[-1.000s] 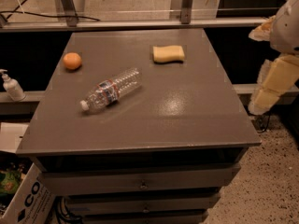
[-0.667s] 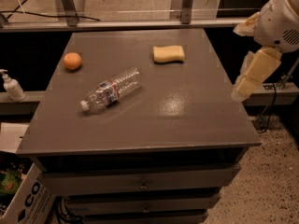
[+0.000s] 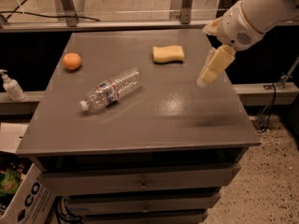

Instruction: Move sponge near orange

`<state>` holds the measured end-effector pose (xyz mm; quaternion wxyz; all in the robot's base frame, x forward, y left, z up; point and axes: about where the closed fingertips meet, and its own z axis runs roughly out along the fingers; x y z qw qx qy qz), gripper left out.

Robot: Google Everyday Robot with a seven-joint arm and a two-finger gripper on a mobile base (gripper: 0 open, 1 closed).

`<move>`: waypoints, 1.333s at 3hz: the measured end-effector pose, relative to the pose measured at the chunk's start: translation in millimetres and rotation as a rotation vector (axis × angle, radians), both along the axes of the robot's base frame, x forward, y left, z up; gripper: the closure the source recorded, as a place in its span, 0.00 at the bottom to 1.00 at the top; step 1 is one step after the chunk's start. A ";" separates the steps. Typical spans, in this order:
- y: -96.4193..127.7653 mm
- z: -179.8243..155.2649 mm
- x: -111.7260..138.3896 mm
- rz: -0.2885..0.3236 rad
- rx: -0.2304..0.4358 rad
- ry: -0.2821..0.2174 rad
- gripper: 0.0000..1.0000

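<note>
Approach step: the gripper (image 3: 211,70), jaw spread fully open, hovers at 4 o'clock from the sponge (image 3: 168,53); next likely comes grasping it, then carrying toward the orange (image 3: 72,61) at 9 o'clock.

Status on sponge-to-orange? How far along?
Done: nothing yet. The sponge lies on the far part of the table, well apart from the orange at the far left. In hand: the tool hovers right of the sponge, not touching it. Left: grasp, carry it left, probably behind the lying bottle, and set it beside the orange.
</note>
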<state>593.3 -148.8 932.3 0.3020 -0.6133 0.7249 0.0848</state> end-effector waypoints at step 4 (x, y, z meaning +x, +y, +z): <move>22.8 -23.9 77.3 0.010 0.122 -0.047 0.00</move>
